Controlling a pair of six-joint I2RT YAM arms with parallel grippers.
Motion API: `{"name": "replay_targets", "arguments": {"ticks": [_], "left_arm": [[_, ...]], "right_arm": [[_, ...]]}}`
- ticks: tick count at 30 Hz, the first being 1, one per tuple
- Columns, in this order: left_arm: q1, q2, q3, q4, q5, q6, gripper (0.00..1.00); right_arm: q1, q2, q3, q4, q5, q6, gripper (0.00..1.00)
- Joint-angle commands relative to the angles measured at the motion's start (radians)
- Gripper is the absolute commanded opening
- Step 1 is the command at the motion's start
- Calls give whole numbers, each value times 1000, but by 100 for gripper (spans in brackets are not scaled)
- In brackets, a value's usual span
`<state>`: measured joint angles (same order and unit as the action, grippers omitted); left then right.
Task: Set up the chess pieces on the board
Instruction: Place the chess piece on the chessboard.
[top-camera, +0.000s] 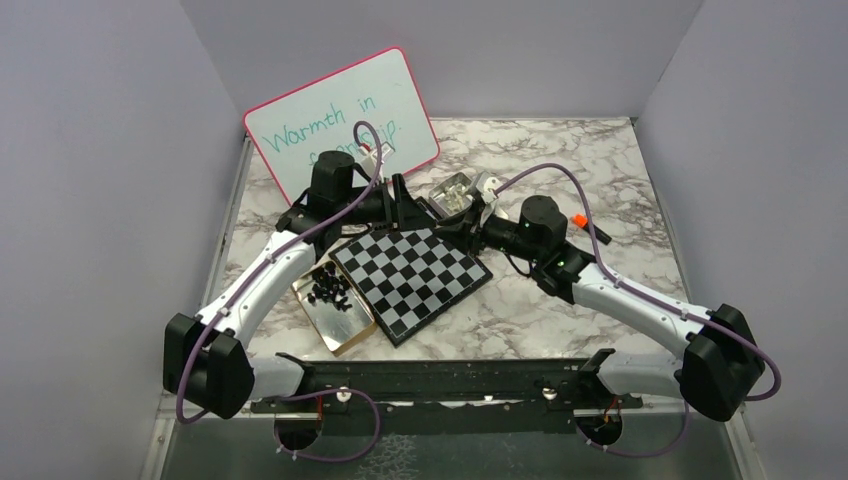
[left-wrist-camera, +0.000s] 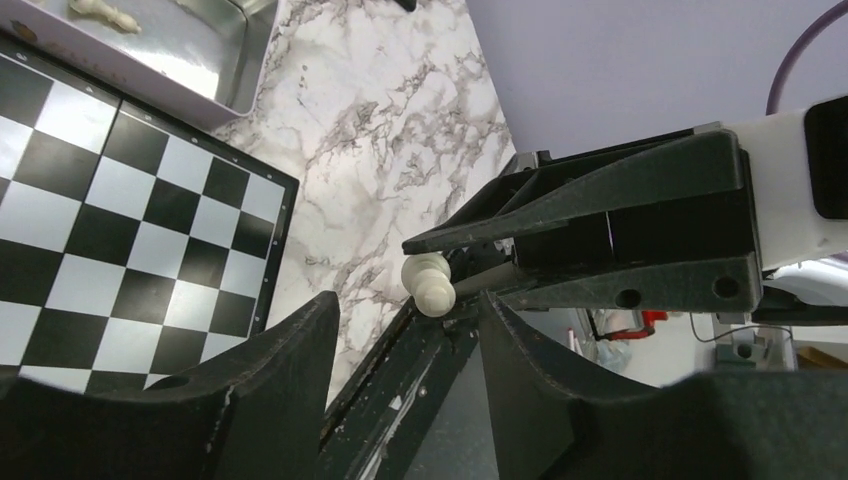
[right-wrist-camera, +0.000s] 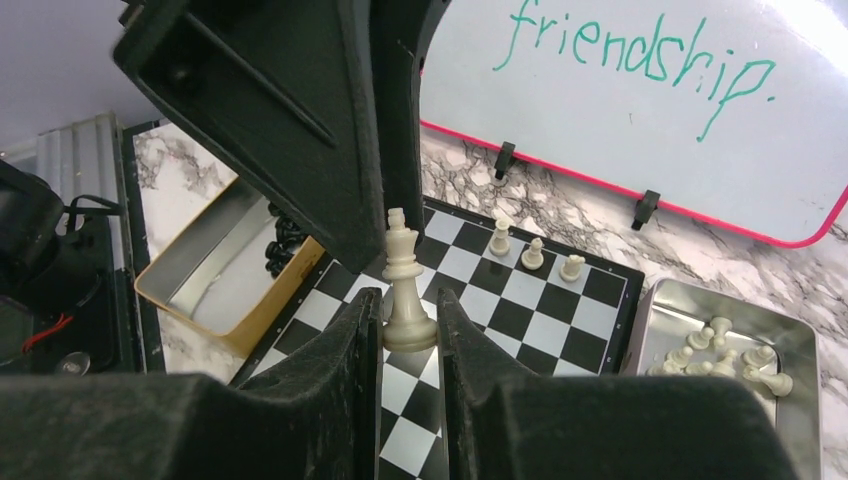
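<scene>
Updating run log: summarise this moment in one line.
right hand: shut on tall cream-white king chessman | left hand: open near king | flat black-and-white chequered board: holds three cream-white chessmen

1. The top view looks down from high behind the arm bases, far enough to hold the whole worktop (top-camera: 560, 310) and the board (top-camera: 412, 280).
2. The left wrist view sits close behind the left end effector (left-wrist-camera: 405, 315), with the board to its left.
3. The right wrist view looks close past the right end effector (right-wrist-camera: 407, 300), with the board beyond it; both wrist views share the white king (right-wrist-camera: 403, 270).
</scene>
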<state>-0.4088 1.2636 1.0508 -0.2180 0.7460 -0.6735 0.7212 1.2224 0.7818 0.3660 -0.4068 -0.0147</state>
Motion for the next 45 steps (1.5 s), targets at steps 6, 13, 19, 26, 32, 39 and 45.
{"name": "replay_targets", "arguments": {"ticks": [6,13,19,26,32,39,45], "left_arm": [[-19,28,-27,72,56,-32,44],[-22,39,-32,75,67,-9,30],[-22,40,-8,20,47,42,21],[-22,45,12,-40,-9,108,16],[-22,51,39,-138,-160,197,15],[-22,51,74,-277,-455,320,15],[-22,90,80,-343,-729,365,15]], "right_arm": [[7,-4,-21,38,-17,12,14],[7,19,-13,21,-33,8,14],[7,30,-8,11,-35,6,14],[7,33,-9,-16,-30,11,27],[7,-2,-21,-60,42,12,65],[7,-75,-76,-74,127,73,100],[7,-148,-123,-59,161,117,100]]}}
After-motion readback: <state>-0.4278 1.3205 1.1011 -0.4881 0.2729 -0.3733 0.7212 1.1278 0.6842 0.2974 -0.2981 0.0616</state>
